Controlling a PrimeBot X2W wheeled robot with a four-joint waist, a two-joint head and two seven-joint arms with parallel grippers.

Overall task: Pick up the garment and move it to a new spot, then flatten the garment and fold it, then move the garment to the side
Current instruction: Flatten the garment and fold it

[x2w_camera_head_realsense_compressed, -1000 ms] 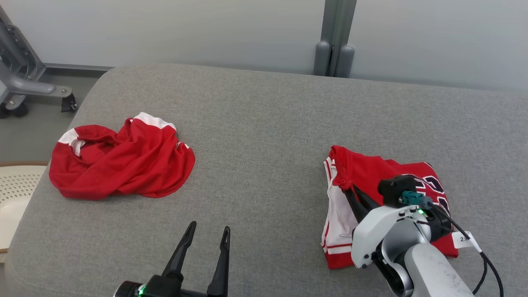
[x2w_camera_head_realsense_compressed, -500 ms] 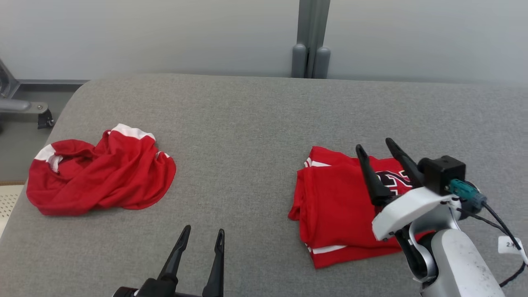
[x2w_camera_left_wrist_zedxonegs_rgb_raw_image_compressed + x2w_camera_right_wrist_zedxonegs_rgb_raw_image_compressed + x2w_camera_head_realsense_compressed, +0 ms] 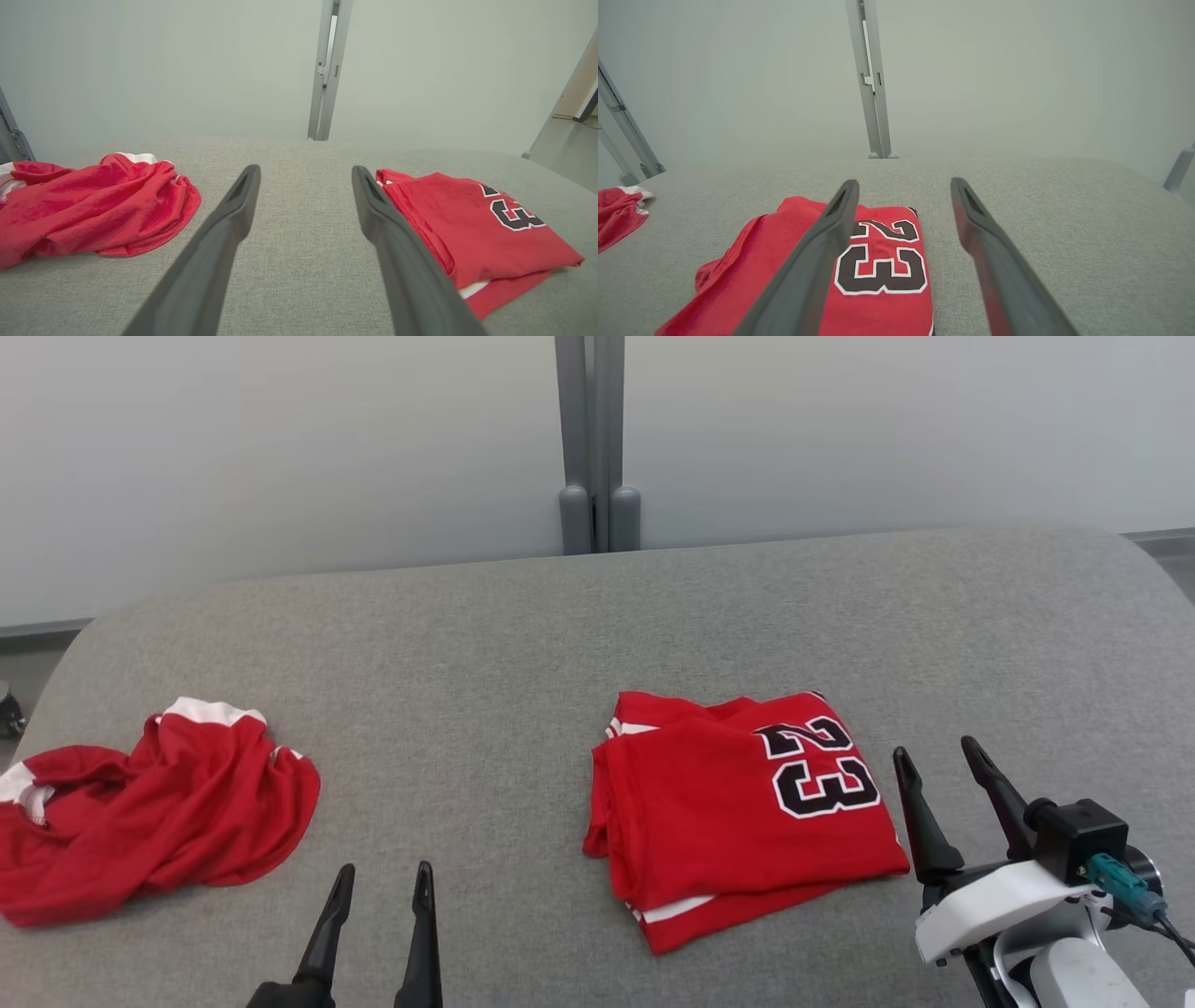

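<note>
At the near edge of the surface [image 3: 523, 644] the left gripper [image 3: 385, 868] stands spread and empty; the right gripper [image 3: 934, 747], also spread and empty, is now just beside the jersey [image 3: 738, 812], no more above it as half a second ago; the jersey lies folded, number 23 up, right of the middle; a red heap [image 3: 149, 812] lies at the left edge; beyond the far edge rises a post [image 3: 588, 429].

Matt red cloth jersey [image 3: 738, 812] on rough woven grey surface [image 3: 523, 644].
</note>
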